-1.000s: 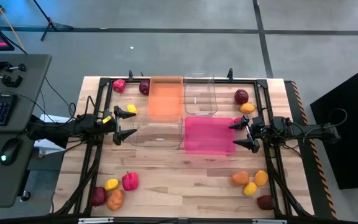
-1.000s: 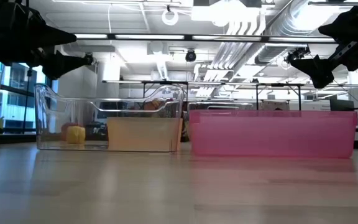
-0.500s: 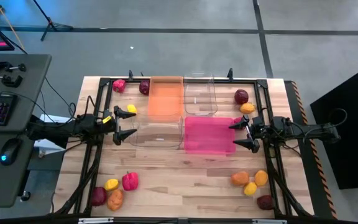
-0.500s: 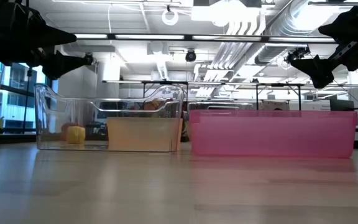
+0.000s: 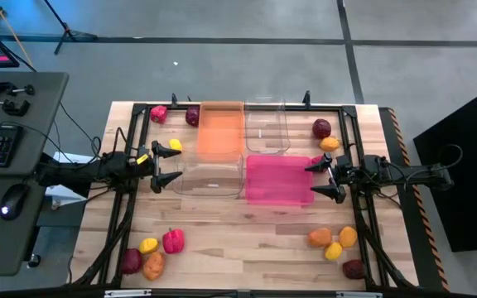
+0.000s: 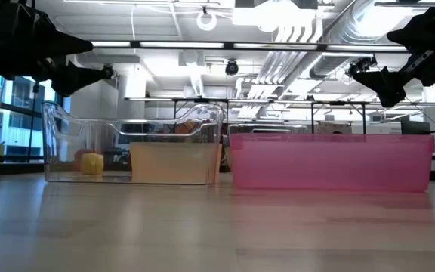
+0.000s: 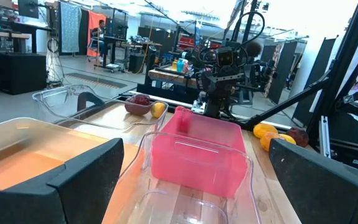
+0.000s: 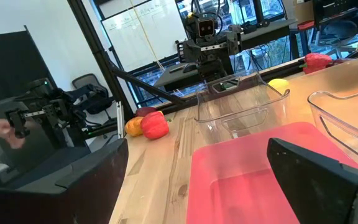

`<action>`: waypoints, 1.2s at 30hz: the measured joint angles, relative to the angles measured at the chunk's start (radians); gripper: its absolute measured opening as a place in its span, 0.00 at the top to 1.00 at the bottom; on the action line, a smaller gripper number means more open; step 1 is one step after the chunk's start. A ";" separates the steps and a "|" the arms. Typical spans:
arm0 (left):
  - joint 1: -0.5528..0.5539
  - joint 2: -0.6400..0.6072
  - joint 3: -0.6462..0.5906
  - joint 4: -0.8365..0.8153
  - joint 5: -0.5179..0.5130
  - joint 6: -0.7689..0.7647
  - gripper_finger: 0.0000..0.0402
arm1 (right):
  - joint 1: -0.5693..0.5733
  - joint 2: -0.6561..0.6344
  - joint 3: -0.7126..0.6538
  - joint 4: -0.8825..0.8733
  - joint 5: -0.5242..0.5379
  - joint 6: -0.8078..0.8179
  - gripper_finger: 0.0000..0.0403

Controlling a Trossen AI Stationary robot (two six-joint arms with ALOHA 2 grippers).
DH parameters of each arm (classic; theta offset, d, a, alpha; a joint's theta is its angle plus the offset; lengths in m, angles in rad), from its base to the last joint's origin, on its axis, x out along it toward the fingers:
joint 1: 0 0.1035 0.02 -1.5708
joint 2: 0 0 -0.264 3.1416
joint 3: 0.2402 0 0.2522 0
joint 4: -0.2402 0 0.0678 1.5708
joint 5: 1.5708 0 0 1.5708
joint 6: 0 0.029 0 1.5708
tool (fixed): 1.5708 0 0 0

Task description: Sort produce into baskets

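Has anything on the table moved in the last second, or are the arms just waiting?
Nothing visibly changed. The left gripper still hangs open beside the near clear basket, the right gripper open beside the pink basket. All four baskets are still empty, and the fruit lies where it was at the table's corners.

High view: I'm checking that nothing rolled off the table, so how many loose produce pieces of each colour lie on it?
yellow pieces: 3
orange pieces: 4
red pieces: 3
maroon pieces: 4
Total: 14 visible, all outside the baskets.
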 joint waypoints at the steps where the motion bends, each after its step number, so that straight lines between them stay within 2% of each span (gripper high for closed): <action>1: 0.000 0.000 0.000 0.000 0.000 0.000 0.03 | 0.000 0.000 0.000 0.000 0.000 0.000 0.07; 22: 0.000 0.001 0.000 0.037 0.000 -0.006 0.03 | 0.000 0.000 0.000 0.000 0.000 0.000 0.07; 27: -0.003 0.000 0.000 0.262 0.060 -0.373 0.03 | 0.000 0.000 0.000 0.000 0.000 0.000 0.07; 31: -0.001 0.008 0.008 0.450 0.010 -0.441 0.03 | 0.000 0.000 0.000 0.000 0.000 0.000 0.07; 33: -0.007 0.032 0.069 0.429 0.089 -0.445 0.03 | 0.000 0.000 0.000 0.000 0.000 0.000 0.07; 36: -0.041 0.138 0.244 0.182 0.213 -0.442 0.03 | 0.000 0.000 0.000 0.000 0.000 0.000 0.07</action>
